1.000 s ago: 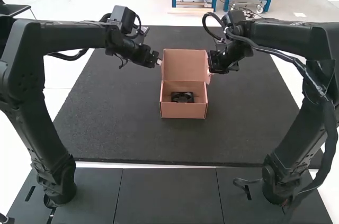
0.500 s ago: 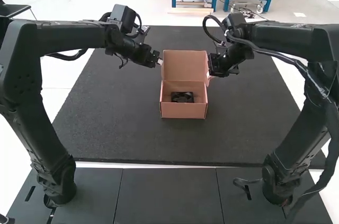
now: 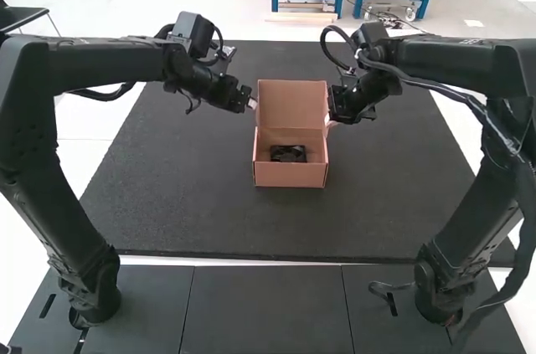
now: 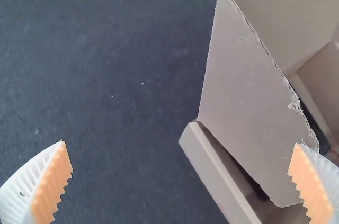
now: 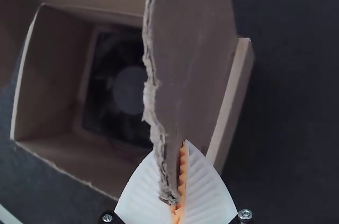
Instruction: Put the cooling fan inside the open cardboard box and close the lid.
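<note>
- Black square cooling fan (image 3: pixel 289 153) sits inside the brown cardboard box (image 3: pixel 290 174); closing step in hand.
- Tools: right gripper (image 5: pixel 179 168) pinches the upright lid flap (image 5: pixel 190 65); left gripper (image 4: pixel 180 181) gapes wide (beside the lid (image 3: pixel 291 105)).
- Next: fold lid forward, down.

Matt cardboard box (image 3: pixel 290 143), torn rough edges; grainy rubber mat (image 3: pixel 167 178).

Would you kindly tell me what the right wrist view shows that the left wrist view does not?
Only the right wrist view: the cooling fan lying inside, and the right gripper, jaws shut on a flap. Only the left wrist view: the left gripper, jaws wide open by the opposite flap. Both: the open cardboard box and the black mat.
</note>
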Available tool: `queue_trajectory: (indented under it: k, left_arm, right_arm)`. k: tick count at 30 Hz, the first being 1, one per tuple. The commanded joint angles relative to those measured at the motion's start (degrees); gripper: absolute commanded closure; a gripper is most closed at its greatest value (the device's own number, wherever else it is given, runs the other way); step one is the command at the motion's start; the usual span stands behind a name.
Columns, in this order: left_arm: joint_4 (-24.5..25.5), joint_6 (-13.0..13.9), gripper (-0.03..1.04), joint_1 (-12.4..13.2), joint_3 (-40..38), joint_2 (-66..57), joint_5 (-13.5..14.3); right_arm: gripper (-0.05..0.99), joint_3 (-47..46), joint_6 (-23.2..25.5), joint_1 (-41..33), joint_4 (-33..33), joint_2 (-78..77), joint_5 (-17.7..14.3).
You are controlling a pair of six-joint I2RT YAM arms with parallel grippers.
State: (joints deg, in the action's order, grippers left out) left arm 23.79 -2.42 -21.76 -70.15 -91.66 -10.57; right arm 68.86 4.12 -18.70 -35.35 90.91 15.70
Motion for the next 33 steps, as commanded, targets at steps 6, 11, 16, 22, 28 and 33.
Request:
queue_trajectory:
  k: [6,11,16,22,28,33]
  left_arm:
    - [-0.3,-0.9,0.04,-0.5,1.0,3.1,-0.4]
    - [-0.4,-0.9,0.04,-0.5,1.7,3.7,-0.4]
    - [-0.3,-1.3,0.04,-0.6,2.2,4.2,-0.4]
    - [-0.3,-1.5,0.04,-0.9,3.2,5.1,-0.4]
    - [-0.5,-1.5,0.04,-0.9,4.4,5.8,-0.4]
    - [-0.9,-1.6,0.04,-0.9,5.7,6.2,-0.4]
  right_arm:
    - [0.95,-2.0,0.9,-1.5,-0.5,-2.9,2.7]
    - [0.95,-3.0,1.2,-1.5,-0.5,-3.7,3.0]
    - [0.95,-4.3,1.2,-1.5,-0.5,-4.3,3.1]
    - [0.95,-5.1,1.7,-1.5,-0.4,-4.7,3.5]
    - [0.95,-5.5,2.9,-1.5,0.0,-4.7,5.0]
    - [0.95,-6.1,3.2,-1.5,0.3,-4.7,5.2]
